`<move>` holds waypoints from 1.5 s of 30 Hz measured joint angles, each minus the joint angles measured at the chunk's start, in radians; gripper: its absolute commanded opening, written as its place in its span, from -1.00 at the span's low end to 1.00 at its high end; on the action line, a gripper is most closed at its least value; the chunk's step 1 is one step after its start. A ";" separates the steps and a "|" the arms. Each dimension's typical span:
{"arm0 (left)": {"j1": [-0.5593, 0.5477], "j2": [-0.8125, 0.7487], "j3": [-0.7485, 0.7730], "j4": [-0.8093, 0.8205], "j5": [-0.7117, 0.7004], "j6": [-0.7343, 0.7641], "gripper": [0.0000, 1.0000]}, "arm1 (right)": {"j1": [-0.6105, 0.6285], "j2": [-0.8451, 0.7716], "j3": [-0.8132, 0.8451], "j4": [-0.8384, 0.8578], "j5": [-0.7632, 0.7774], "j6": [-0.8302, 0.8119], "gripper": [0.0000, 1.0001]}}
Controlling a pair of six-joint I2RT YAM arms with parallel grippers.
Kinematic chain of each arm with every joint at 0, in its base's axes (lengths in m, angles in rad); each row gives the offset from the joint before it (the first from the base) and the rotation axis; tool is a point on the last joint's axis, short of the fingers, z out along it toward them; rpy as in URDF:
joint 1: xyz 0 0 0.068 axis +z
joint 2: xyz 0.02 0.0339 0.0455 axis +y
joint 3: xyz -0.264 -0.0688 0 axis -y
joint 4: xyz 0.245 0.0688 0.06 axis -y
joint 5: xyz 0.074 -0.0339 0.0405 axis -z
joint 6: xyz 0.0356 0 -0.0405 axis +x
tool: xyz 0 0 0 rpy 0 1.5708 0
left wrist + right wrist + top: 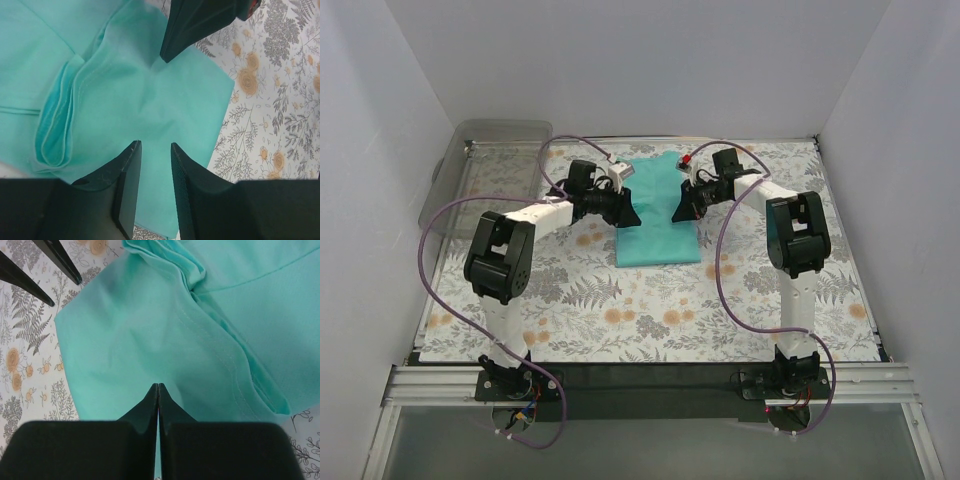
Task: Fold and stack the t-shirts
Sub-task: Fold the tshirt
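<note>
We see one teal t-shirt [658, 215] lying on the floral desk [620, 310], partly folded into a long rectangle, and we place everything else by it. From overhead, the left end effector [626, 212] sits at the t-shirt's left edge and the right end effector [682, 207] at its right edge, both about midway along its length and facing each other across the cloth. A clear plastic bin [485, 170] stands well to the t-shirt's left, at the far corner; neither wrist camera shows it. The overhead view is too coarse to tell us how the fingers stand, but the wrist views are not. In the left wrist view, the left end effector's fingers [125, 185] are a narrow gap apart, with the t-shirt showing through that gap and nothing caught between them. That view also shows layered hem folds [57, 120] bunched on the t-shirt, and the other arm's dark fingers [200, 25] at the t-shirt's opposite edge. In the right wrist view, the right end effector's fingers [145, 410] are pressed together with no gap, their tips over the t-shirt; we cannot tell whether they pinch any cloth. A stitched seam [215, 350] runs diagonally across the t-shirt there, and the left arm's fingertips [61, 260] show just off the t-shirt's edge.
</note>
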 measured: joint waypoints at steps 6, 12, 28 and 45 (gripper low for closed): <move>-0.005 0.089 0.002 -0.012 -0.016 -0.026 -0.44 | 0.003 0.019 0.000 -0.010 0.019 0.000 -0.96; -0.004 0.168 0.052 -0.018 -0.135 -0.044 -0.46 | 0.006 0.029 0.002 -0.011 0.052 0.000 -0.97; 0.017 0.188 0.138 0.077 -0.480 -0.205 -0.18 | 0.011 0.047 0.008 -0.037 0.135 0.000 -0.97; 0.035 -0.198 -0.185 0.181 -0.551 -0.256 0.17 | 0.009 -0.210 -0.037 -0.093 0.112 -0.216 0.00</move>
